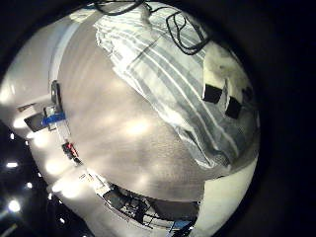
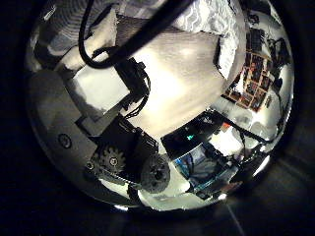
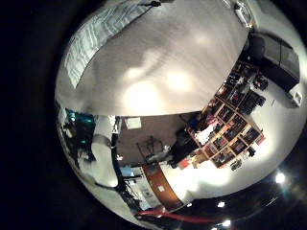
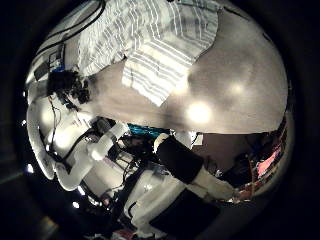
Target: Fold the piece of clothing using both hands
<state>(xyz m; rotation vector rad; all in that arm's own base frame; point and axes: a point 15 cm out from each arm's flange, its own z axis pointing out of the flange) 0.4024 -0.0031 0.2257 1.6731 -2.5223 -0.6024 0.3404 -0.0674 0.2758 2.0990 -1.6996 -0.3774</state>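
The striped garment [image 4: 150, 45] is lying spread on the pale table [image 3: 163, 67], and you are looking at it from palm cameras only — no outside view is given, so I am naming no colours. From the right thumb-side palm view it is showing most fully: a broad body with one sleeve-like flap [image 4: 155, 75] sticking out over bare table. Its long axis seems to be running along the table edge, though with these views I cannot tell for sure.

The left hand [image 2: 118, 147] is looking the nearer — in its little-finger-side view the cloth is filling a large part of the frame, and dark-tipped fingers [image 1: 225, 94] are resting on or just over the stripes (whose fingers they are I cannot tell). The right hand is seeing mostly bare table, with cloth only at the rim of its little-finger-side view.

Whether either hand is spread, curled or pinching cloth, I cannot tell.
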